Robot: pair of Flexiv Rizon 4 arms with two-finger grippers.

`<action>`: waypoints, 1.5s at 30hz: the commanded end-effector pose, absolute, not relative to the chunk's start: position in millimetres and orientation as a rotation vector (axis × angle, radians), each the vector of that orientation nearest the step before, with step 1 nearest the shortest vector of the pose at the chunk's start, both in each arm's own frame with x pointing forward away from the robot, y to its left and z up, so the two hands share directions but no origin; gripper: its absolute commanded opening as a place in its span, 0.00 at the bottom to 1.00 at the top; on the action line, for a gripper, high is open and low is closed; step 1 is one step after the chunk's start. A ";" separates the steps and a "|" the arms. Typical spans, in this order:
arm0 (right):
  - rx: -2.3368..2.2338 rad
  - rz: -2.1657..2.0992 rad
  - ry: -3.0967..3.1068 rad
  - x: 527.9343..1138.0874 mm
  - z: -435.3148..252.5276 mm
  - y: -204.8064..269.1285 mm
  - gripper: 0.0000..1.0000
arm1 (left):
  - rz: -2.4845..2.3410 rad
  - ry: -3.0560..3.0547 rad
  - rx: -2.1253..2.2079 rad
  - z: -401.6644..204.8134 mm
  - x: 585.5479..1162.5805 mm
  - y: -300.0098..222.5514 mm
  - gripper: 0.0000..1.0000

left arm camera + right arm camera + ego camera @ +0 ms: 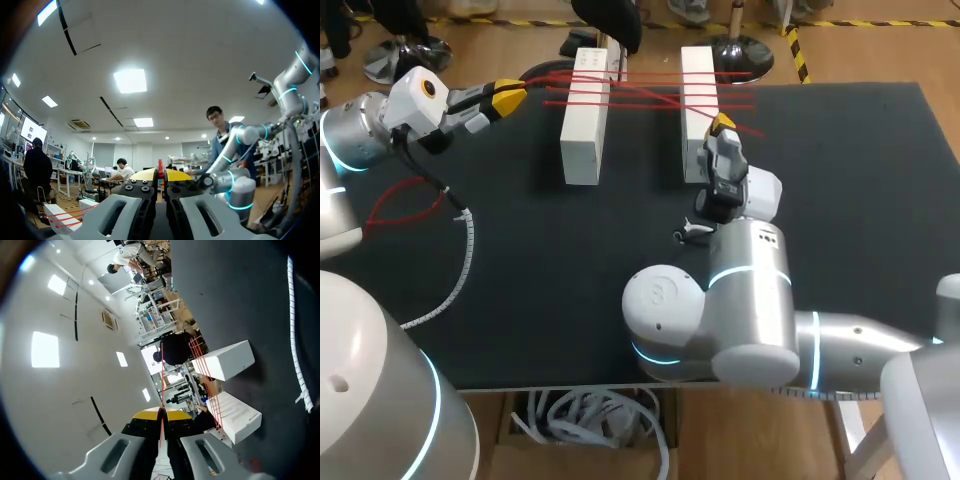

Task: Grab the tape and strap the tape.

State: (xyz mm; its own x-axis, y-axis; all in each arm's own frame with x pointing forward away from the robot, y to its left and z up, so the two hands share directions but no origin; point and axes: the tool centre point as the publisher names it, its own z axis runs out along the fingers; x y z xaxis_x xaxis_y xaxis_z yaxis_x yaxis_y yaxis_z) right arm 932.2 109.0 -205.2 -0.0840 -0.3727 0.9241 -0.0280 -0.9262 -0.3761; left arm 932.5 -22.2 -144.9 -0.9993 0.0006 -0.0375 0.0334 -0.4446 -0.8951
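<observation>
where the tape (650,88) runs: thin red strands stretched across the tops of two white blocks at 12 o'clock on the black table (840,200); some cross each other between the blocks.
left block (584,115): long white bar at 11 o'clock from the table's middle, with strands over its far half.
right block (698,100): parallel to it at 1 o'clock, well apart, with strands over its far half too.
left claw (506,97): at 10 o'clock, near the left block's far end. its yellow tips are pressed together on the tape, and one strand runs from it toward 3 o'clock.
left wrist view: the left claw (160,173) pinches a short red strip of tape (160,164) standing up between the tips.
right claw (722,124): at the right block's 3 o'clock edge; i cannot tell if it touches the block.
right wrist view: the right claw (161,415) pinches one red strand (162,375) that runs straight ahead.
red loop (395,205): lies on the table at 9 o'clock, beneath the left arm.
</observation>
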 end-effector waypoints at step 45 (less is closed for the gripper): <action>-1.958 -2.097 0.438 931.4 -201.3 106.6 0.00 | -1.994 2.547 0.066 -151.8 941.9 -34.2 0.00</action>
State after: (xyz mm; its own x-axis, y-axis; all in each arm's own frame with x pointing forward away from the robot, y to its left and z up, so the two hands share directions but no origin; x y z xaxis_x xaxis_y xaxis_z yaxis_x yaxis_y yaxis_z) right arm 931.3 107.2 -203.6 -0.0808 -0.3738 0.9240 -0.0266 -0.9259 -0.3769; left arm 946.1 -33.0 -161.2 -0.9942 0.0984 0.0434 -0.0400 0.0361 -0.9985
